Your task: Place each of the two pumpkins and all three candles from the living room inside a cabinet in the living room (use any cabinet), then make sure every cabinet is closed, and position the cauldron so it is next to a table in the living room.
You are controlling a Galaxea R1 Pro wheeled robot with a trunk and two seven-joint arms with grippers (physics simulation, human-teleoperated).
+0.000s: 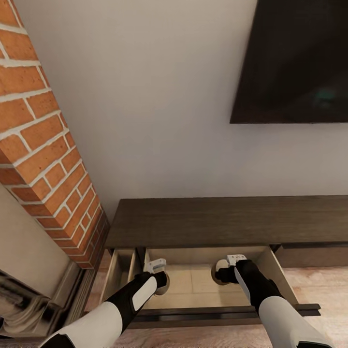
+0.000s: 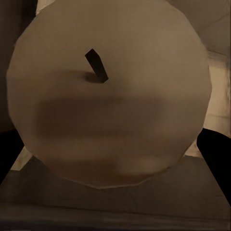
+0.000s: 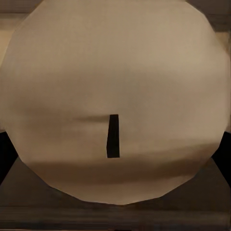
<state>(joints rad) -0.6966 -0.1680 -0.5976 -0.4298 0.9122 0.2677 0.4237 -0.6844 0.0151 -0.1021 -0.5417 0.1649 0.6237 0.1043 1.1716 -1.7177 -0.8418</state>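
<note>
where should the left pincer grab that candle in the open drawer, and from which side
Take the candle by its curved side wall, coming straight down from above, one finger each side. It is upright in the open drawer, wick up, and the flat round top offers no hold.

Cabinet (image 1: 193,222) sat under white wall, drawer (image 1: 282,275) pulled open. Both arms reached into it: left claw (image 1: 157,270) over a pale round object (image 1: 163,289), right claw (image 1: 232,265) by another (image 1: 218,270). Brick column (image 1: 43,145) at left, dark TV (image 1: 295,58) above right.
</note>
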